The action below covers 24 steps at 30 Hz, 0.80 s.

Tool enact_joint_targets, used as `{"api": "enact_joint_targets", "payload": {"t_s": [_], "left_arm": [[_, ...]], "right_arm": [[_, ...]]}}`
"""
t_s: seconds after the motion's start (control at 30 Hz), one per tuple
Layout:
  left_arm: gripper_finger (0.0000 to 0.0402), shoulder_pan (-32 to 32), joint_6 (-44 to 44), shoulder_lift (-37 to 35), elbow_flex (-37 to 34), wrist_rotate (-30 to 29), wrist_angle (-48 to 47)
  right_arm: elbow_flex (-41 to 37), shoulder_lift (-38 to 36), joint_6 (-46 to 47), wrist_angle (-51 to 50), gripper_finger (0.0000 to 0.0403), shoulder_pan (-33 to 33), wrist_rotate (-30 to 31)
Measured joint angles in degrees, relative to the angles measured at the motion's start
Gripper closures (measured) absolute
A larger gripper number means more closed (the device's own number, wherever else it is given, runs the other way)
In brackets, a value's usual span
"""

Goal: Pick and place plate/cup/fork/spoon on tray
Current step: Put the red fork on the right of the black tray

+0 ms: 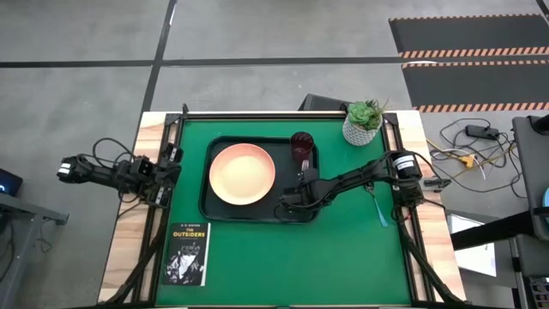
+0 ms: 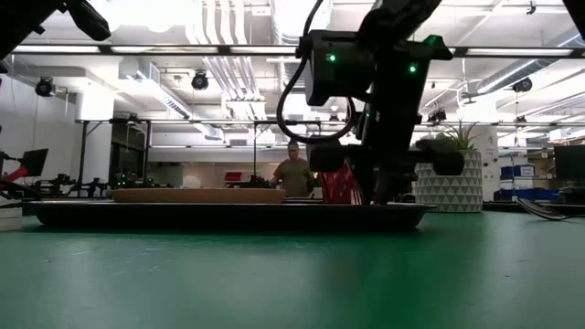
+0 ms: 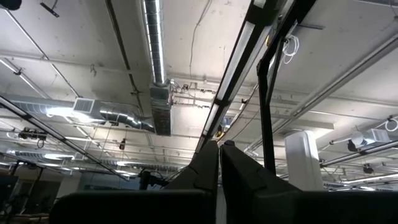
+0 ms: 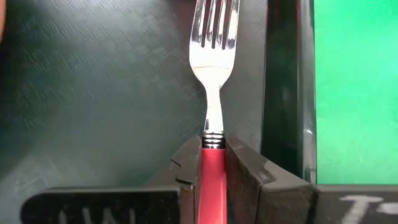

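The dark tray (image 1: 206, 184) lies on the green table. On it sit the salmon-pink plate (image 1: 243, 174) and the dark red cup (image 1: 301, 146). My right gripper (image 4: 212, 155) hangs low over the tray's right part (image 1: 287, 206), shut on the fork (image 4: 212, 74). The fork's silver prongs point away from the fingers, over the tray floor beside the rim (image 4: 283, 93). The blue-handled spoon (image 1: 378, 209) lies on the table right of the tray. My left gripper (image 3: 219, 174) is shut at the table's left edge (image 1: 170, 163), pointing up at the ceiling. My right gripper pinches the fork's pink-red handle (image 4: 212, 171) between its two fingers, at the end next to the metal neck. The fingers slant downward and lie along the fork, so the silver head (image 4: 212, 37) sticks out ahead. Whether the prongs touch the tray floor I cannot tell.
A white pot with a green plant (image 1: 363, 123) stands at the table's far right. A black book (image 1: 186, 253) lies near the front left corner. Bare green table spreads in front of the tray. A person (image 2: 292, 174) stands in the room beyond.
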Motion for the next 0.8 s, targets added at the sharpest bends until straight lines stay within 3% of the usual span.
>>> {"api": "enact_joint_targets", "payload": {"t_s": [0.23,0.8], "left_arm": [[0.0402,0.0,0.0,0.0,0.0,0.0,-0.2],[0.0402,0.0,0.0,0.0,0.0,0.0,-0.2]], "right_arm": [[0.0,1.4,-0.4,0.0,0.0337,0.0,0.3],[0.0,-0.9,-3.0,-4.7,0.0241,0.0,-0.4]]}}
